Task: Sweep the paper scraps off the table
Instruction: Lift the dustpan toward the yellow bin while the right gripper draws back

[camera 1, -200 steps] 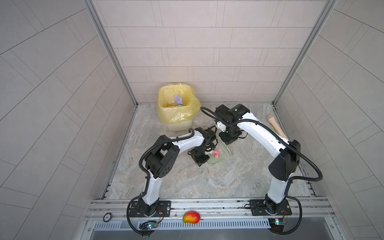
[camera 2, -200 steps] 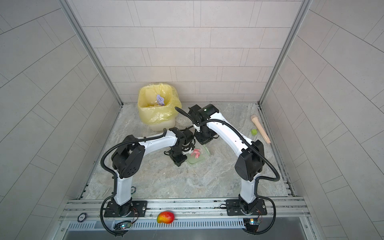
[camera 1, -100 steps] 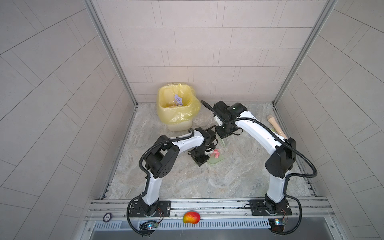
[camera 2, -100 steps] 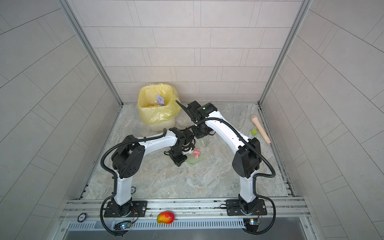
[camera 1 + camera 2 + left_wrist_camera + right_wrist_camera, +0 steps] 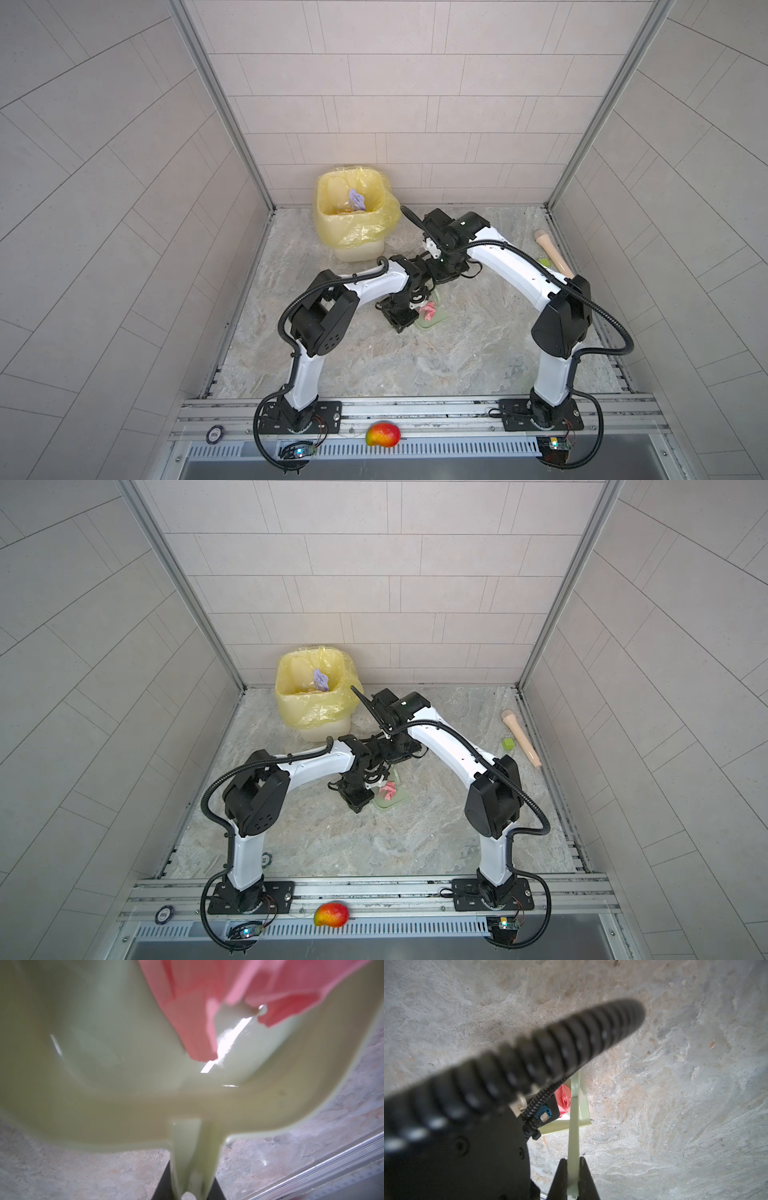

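You've got the left claw [image 5: 191, 1185] nearly closed, clamping the handle of the pan [image 5: 93, 1053], the right claw [image 5: 572, 1169] pinched tight on a thin green stick [image 5: 574, 1145] (it reaches across the pan), and the pink scraps [image 5: 193, 1001] lying in the pan, mid-table [image 5: 478, 365].

Paper scraps [image 5: 429, 309] lie in dustpan [image 5: 437, 323], before bin [image 5: 357, 253].

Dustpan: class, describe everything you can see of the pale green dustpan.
The dustpan is pale green, glossy like plastic: a shallow scoop with a raised rim and a narrow handle. It sits near the middle of the table, handle clamped in the left pincer. Crumpled pink paper scraps lie inside it.
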Available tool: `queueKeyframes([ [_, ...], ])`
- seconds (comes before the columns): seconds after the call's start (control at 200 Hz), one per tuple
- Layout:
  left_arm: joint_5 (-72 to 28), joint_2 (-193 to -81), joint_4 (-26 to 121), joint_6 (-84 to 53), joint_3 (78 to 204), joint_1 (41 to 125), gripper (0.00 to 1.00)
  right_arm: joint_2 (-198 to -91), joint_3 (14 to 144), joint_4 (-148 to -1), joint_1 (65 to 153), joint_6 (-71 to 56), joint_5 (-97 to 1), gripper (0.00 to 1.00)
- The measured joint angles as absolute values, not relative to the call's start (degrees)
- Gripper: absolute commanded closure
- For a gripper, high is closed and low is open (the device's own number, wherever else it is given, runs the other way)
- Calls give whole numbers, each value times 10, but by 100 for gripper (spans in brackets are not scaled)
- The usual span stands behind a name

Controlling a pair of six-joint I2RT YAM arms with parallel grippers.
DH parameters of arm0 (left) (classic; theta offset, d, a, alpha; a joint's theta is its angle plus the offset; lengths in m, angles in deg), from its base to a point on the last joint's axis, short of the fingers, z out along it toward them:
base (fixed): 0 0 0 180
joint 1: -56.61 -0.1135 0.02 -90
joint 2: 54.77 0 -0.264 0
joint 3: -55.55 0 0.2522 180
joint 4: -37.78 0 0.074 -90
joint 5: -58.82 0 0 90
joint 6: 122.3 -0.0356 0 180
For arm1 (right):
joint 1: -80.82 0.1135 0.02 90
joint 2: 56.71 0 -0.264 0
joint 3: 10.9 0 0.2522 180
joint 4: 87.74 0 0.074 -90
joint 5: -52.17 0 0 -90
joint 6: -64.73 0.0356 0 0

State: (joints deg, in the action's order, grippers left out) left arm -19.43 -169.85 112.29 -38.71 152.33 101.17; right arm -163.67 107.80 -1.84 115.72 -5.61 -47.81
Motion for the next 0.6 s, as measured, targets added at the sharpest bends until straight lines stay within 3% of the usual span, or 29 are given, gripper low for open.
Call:
queueKeyframes([
  [0.6, -201, -1683, 1107, -383, 1512, 1011, 100, -1587, 1059, -2, 1125, -47, -459, 100],
])
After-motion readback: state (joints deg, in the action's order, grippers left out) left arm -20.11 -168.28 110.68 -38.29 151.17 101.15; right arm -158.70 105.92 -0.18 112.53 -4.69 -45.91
